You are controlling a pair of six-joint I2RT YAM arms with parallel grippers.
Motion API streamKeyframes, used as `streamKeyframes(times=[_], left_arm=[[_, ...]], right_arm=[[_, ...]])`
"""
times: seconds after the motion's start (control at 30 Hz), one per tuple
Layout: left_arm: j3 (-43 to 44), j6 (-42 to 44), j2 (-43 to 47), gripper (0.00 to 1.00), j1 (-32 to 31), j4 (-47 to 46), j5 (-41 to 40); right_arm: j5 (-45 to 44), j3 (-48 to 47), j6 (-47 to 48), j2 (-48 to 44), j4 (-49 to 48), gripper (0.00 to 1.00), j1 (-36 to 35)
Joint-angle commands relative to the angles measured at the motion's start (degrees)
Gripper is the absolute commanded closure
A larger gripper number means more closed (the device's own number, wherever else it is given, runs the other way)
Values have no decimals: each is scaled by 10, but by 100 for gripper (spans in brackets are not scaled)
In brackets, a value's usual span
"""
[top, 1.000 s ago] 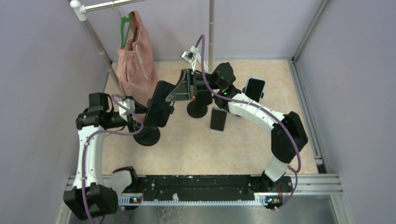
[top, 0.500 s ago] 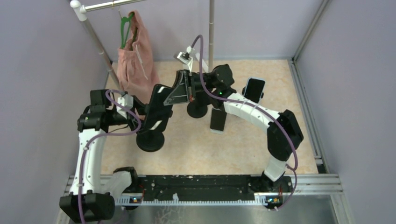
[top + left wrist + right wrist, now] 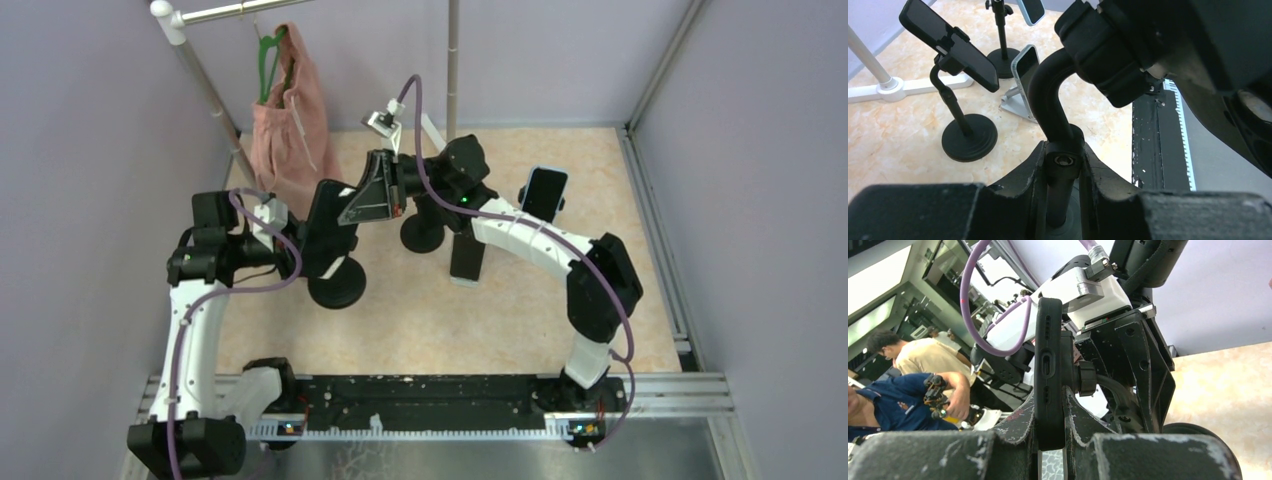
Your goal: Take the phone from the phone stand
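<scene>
Right wrist view, item one: the phone appears edge-on and upright at frame centre. It is a slim slab in a dark case, with an oblong charging port and small slots along its side. I record the right gripper clamped on the phone's lower end, one finger pressed against each face. The knob and clamp of the phone stand sit against the phone's back, so the phone is on its stand.

Top external view, item two: this view alone places the parts. The phone sits left of centre, tilted, above the stand's round base on the table, with an arm reaching in from each side.

Left wrist view, item three: here I see the left gripper. Its fingers are closed on the stand's thin stem, touching it on both sides just below the curved neck. A second stand holding another dark phone stands well apart at upper left.

Item four, limits. From above, the phone covers the stem and the left fingertips. I cannot tell which face of the phone points up. The dark mass at the upper right of the left wrist view is too close and blurred to identify.
</scene>
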State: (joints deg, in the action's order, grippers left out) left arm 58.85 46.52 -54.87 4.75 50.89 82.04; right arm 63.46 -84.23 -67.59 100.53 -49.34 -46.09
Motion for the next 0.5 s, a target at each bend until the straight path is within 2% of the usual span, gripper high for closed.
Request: streamKeyframes(times=[0.0, 0.1, 0.3, 0.37, 0.47], left_arm=[[1, -97, 13, 100, 1, -87, 24], [9, -153, 13, 100, 3, -111, 12], [-15, -262, 8, 100, 7, -198, 8], [-31, -312, 9, 100, 7, -254, 9], [-40, -339, 13, 100, 8, -289, -15]], right_arm=[[7, -24, 26, -54, 15, 100, -3], [16, 5, 42, -94, 28, 100, 17], [8, 48, 179, -174, 183, 100, 25], [5, 70, 178, -188, 173, 100, 22], [5, 72, 177, -188, 164, 100, 9]])
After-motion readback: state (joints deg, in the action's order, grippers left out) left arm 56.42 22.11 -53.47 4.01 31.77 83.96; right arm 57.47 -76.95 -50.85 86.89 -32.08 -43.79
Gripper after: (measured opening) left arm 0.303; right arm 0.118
